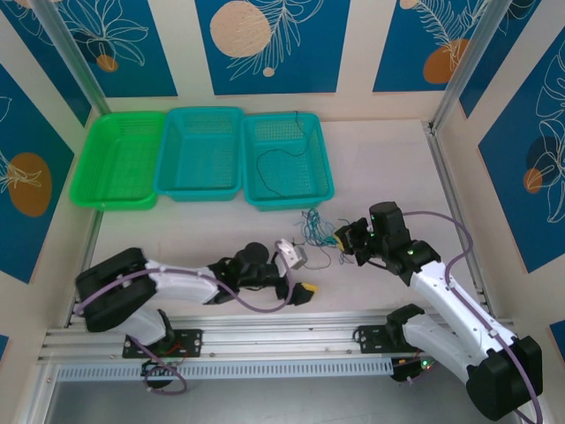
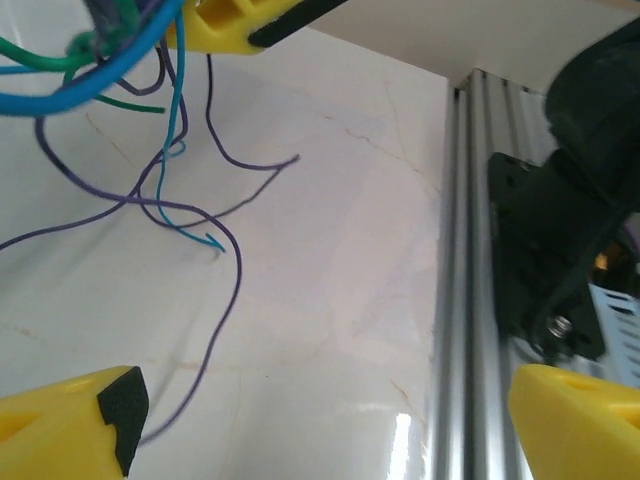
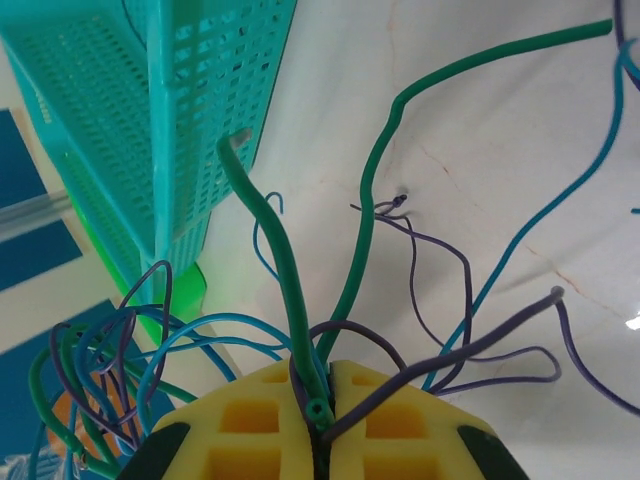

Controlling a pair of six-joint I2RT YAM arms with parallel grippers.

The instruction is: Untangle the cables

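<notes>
1. Step in hand: I judge the separation to be under way. One black cable [image 1: 281,164] lies loose in the right-hand teal basket [image 1: 290,201]. The other cables [image 1: 315,231], green, blue and purple strands, form a knot just in front of that basket, above the table [image 1: 203,234].
2. Right gripper [image 1: 344,237]: clenched on the knot. In the right wrist view its yellow fingers [image 3: 250,410] press together on a green strand [image 3: 290,285] and a purple strand [image 3: 445,352]. Other loops spill out to the left and across the tabletop.
3. Left gripper [image 1: 299,272]: released, with the jaws spread wide and nothing between them. It sits just beside the knot, on the near-left side. In the left wrist view the tangle hangs at the upper left corner, and loose purple and blue ends trail over the table ahead of the fingers.
4. Next move, in my estimate: I must bring the left gripper onto one free end, probably the purple tail [image 2: 226,318]. I then close on that end alone and draw it away from the right gripper's anchor. The strands are thin and cross one another, so the risk is pinching two at once.
5. Pose: the left arm lies low, stretched rightward along the near edge of the table. The right arm reaches forward and inward from its base, elbow raised and wrist turned toward the centre.
</notes>
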